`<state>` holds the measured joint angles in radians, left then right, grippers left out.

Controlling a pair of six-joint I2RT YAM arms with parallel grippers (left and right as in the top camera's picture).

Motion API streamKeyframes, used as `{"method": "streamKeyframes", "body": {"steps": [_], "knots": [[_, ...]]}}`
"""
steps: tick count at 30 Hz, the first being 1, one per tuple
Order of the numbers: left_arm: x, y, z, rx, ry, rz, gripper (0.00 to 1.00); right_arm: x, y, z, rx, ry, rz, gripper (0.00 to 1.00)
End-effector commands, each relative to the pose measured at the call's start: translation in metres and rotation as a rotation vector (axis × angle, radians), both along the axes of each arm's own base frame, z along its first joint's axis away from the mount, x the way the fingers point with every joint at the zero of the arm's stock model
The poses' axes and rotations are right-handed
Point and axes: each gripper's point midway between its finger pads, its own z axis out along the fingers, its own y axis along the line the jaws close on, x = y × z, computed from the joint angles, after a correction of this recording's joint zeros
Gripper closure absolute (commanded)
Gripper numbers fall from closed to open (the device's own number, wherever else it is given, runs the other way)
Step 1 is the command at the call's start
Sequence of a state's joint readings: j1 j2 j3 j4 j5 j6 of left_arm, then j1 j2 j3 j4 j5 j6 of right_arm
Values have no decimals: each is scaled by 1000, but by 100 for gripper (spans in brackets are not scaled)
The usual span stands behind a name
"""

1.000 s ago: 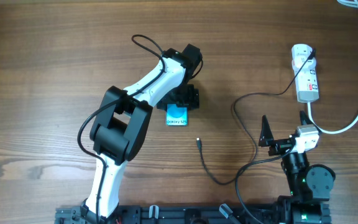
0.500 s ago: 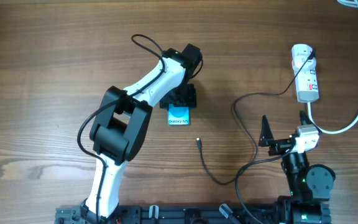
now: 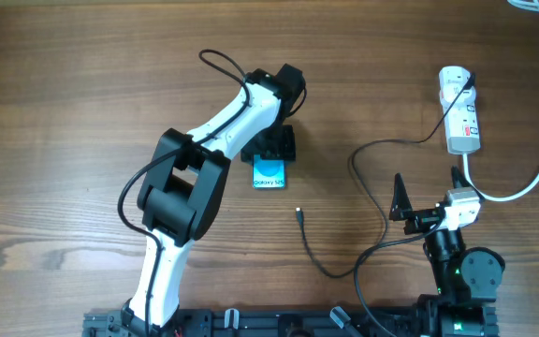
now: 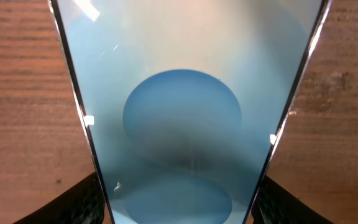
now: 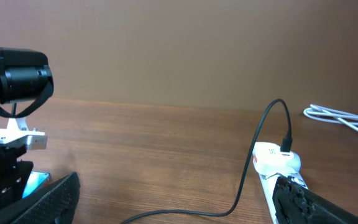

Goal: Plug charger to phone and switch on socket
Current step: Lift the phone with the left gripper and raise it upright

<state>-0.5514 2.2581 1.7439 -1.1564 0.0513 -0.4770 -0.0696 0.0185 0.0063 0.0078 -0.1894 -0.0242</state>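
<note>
The phone (image 3: 269, 172) is gripped by its edges in the left claw (image 3: 274, 148); the right claw (image 3: 427, 184) is spread wide, empty.

Robot lab bench.
Left arm (image 3: 227, 122) and right arm (image 3: 457, 267) on a black rail (image 3: 251, 326), wood table (image 3: 64, 94), plain brown wall (image 5: 179, 50).
</note>
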Motion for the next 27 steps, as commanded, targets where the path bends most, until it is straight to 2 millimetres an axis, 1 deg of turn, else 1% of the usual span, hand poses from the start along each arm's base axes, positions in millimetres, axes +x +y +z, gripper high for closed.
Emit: {"method": "streamKeyframes", "body": {"steps": [1,6,9,11,14,15,16,17,18,20,24,27], "knots": [[9,-17,30,-85,-29,6,34,0,0,1,4,-5,-4,0],[0,-36,72,-238,-28,11,34,0,0,1,5,-5,-4,0],[-8,-47,102,-362,-10,18,34,0,0,1,4,-5,-4,0],[-17,-56,125,-476,28,24,34,0,0,1,5,-5,-4,0],[-28,-72,160,-686,84,-14,34,0,0,1,5,-5,-4,0],[-31,-76,180,-796,122,-2,34,0,0,1,5,-5,-4,0],[-32,-77,186,-836,138,5,34,0,0,1,5,-5,-4,0],[-32,-78,197,-901,163,16,34,0,0,1,5,-5,-4,0],[-31,-79,214,-1007,207,36,35,0,0,1,5,-5,-4,0],[-29,-76,234,-1130,255,60,34,0,0,1,5,-5,-4,0],[-20,-64,267,-1314,315,102,34,0,0,1,5,-5,-4,0],[-14,-53,282,-1402,340,132,33,0,0,1,4,-5,-4,0]]}}
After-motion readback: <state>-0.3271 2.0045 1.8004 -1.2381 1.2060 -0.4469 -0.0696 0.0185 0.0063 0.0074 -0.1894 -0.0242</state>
